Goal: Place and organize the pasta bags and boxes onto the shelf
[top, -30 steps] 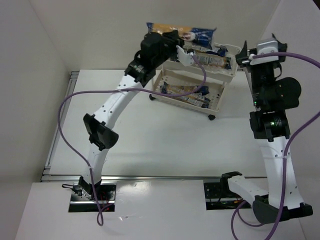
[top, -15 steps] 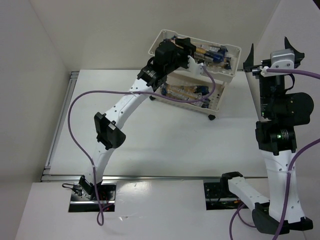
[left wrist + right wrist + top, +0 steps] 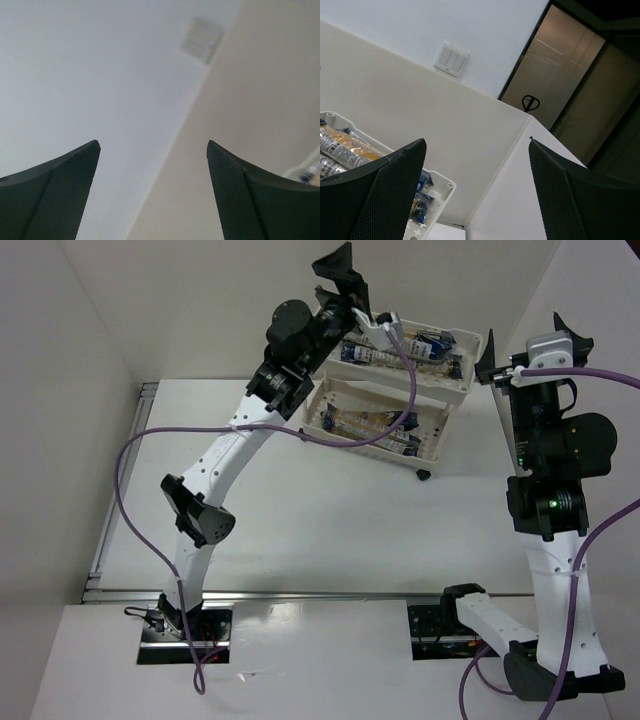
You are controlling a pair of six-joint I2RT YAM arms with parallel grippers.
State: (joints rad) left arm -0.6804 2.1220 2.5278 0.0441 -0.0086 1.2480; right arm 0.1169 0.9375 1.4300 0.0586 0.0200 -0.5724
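Note:
The shelf (image 3: 466,378) stands at the back of the table, a cream two-tier rack. Spaghetti packets (image 3: 425,357) with blue ends lie in its top tray, and more packets (image 3: 362,424) lie in the lower tray. My left gripper (image 3: 345,280) is raised above the top tray's left end, pointing up at the wall, open and empty (image 3: 152,145). My right gripper (image 3: 525,330) hovers just right of the shelf, open and empty (image 3: 477,142). In the right wrist view the top tray's corner (image 3: 439,186) and packets (image 3: 342,145) show at lower left.
White walls enclose the table at the back, left and right. Purple cables (image 3: 130,455) loop off both arms. The shelf's small dark wheel (image 3: 423,474) rests on the table. A light switch (image 3: 451,58) and a dark door show beyond the back wall.
The left gripper, shut on a packet above the top tray a second ago, lowered it into the tray, opened and lifted clear. The right gripper widened a little and shifted slightly.

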